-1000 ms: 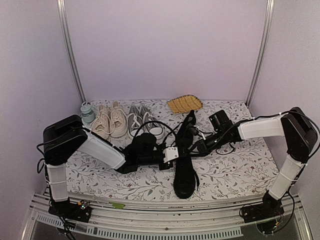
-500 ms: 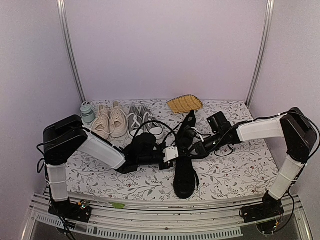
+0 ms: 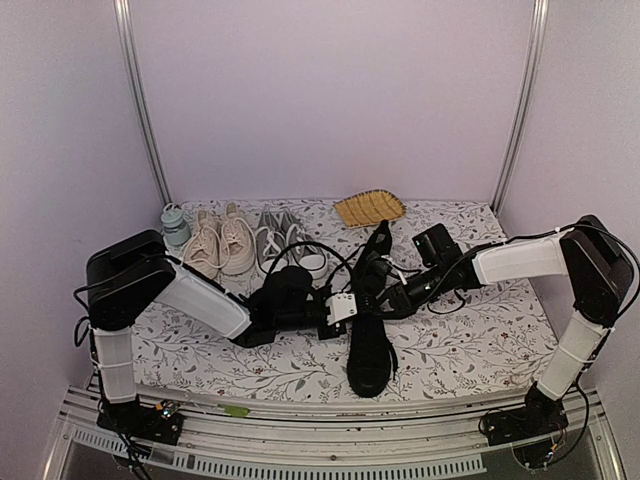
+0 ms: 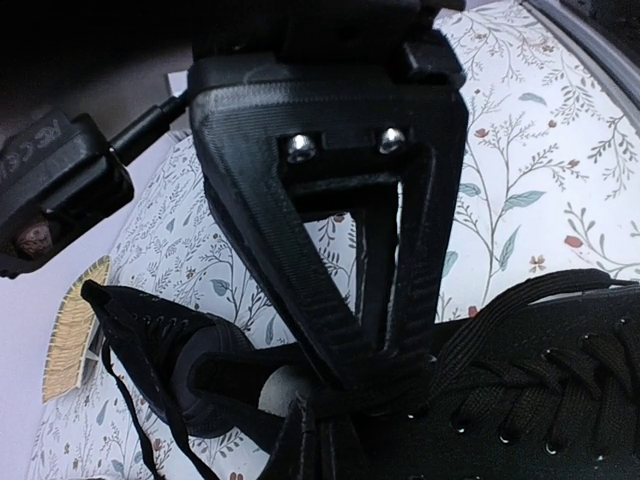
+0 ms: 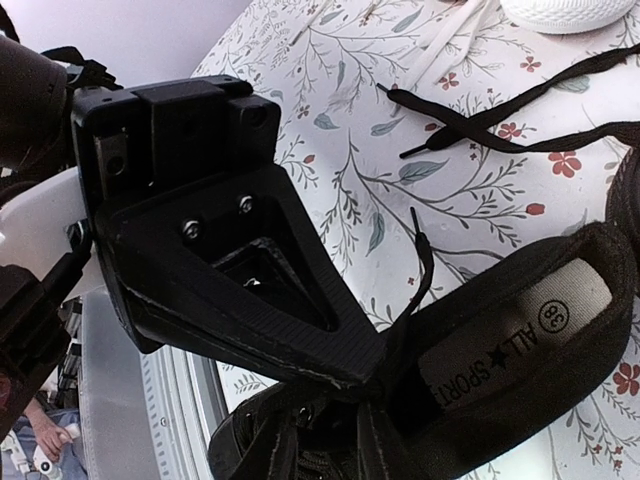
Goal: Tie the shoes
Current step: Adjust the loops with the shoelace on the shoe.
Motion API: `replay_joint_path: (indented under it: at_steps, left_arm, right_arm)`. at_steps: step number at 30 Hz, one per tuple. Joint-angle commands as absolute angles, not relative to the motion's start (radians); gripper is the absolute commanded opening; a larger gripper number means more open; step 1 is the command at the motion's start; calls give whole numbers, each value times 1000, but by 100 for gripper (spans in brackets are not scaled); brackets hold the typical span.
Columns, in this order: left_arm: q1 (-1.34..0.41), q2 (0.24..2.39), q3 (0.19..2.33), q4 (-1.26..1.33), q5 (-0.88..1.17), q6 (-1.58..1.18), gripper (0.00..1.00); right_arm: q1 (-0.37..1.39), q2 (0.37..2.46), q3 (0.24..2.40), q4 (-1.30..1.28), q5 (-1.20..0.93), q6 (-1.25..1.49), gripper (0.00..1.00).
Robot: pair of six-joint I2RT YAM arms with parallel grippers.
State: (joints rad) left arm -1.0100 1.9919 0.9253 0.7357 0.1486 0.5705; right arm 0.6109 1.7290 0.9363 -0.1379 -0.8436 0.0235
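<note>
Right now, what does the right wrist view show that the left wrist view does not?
Only the right wrist view: the printed label on a black shoe's insole, a white toe cap, a loose black lace on the cloth. Only the left wrist view: the woven yellow mat at its left edge. Both: the floral cloth, the black shoes, and a gripper's tips at the laces: the right gripper in the first, the left gripper in the second.

Left hand (image 4: pixel 385 385) blk, prob. 3D-printed.

Walls (image 3: pixel 330 100): I see plain lilac, three sides.
Table (image 3: pixel 480 340): floral white cover.
Corner posts (image 3: pixel 145 110): two, silver metal.
</note>
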Motion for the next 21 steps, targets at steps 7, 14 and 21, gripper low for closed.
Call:
replay_joint_path:
  at_steps: [7,14,21]
  left_arm:
    - [-1009,2006,916,771,147,557,0]
    - [-1009,2006,916,773,146,554,0]
    - [-1008,2002,912,775,144,551,0]
  right_arm:
    - [638,1729,944,-88,-801,16,20]
    - [638,1742,974,-108,-724,21,17]
    - [638,1714,988,-147,-702,10,2]
